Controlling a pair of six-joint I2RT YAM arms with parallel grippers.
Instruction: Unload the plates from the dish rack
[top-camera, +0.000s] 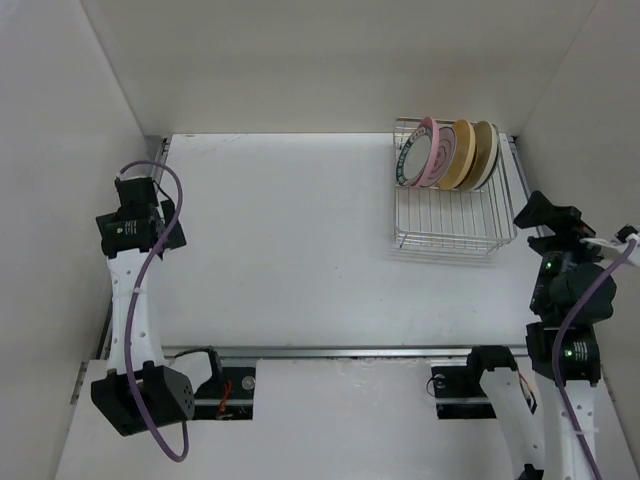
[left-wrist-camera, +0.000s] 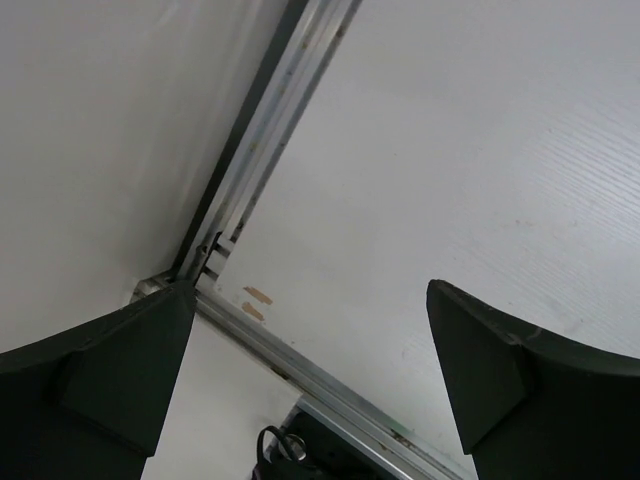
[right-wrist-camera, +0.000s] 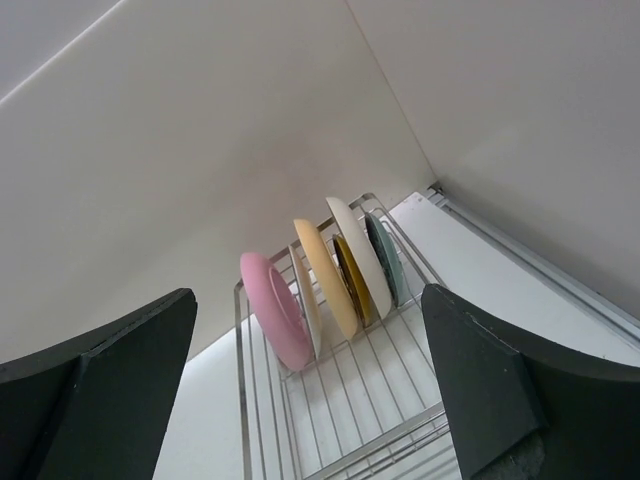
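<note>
The overhead camera is looking down on the whole table (top-camera: 290, 240), sharing the far-right dish rack (top-camera: 450, 215) with the right wrist camera; the left wrist camera is closely facing the table's left edge.

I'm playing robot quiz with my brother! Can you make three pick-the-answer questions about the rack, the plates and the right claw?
1. Where is the rack on the table? A near left corner; B far right corner; C middle.
2. In the right wrist view, which plate is nearest the camera? A teal; B yellow; C pink.
3. The right gripper is: A open and empty; B shut on a plate; C shut on the rack.
Answers: 1 B, the top view shows it far right. 2 C, the pink plate fronts the row. 3 A, its fingers stand wide apart, holding nothing.
</note>
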